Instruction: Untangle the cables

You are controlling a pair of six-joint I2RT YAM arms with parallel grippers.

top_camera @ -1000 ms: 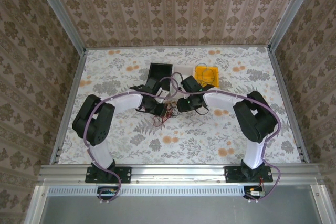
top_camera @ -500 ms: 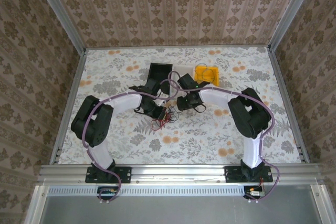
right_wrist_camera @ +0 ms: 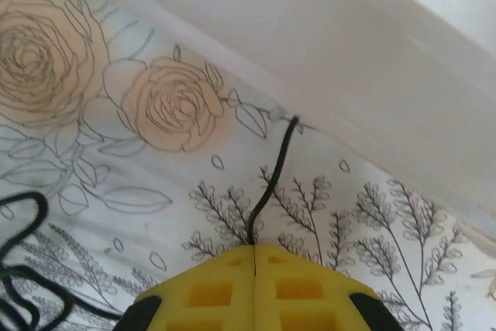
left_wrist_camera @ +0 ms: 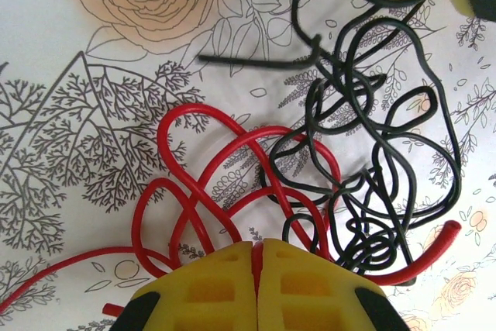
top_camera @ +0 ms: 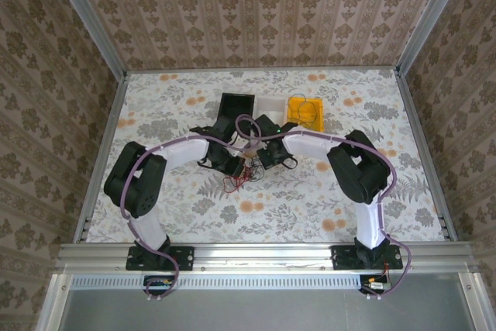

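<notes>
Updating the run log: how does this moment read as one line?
left fingers: shut on red cable | right fingers: shut on black cable | cables: tangled on table

red cable point(left_wrist_camera: 191, 106), black cable point(left_wrist_camera: 256, 60): smooth, glossy plastic sheath. left gripper pads point(left_wrist_camera: 302, 288): matt yellow plastic, moulded. table cover point(left_wrist_camera: 70, 29): matt, floral print. frame rail point(top_camera: 263, 255): bare dull metal.

Brightly, evenly lit — diffuse, with soft, faint shadows. Sharp overhead; softer at close range in wrist views, washed pale along right wrist view's top.
</notes>
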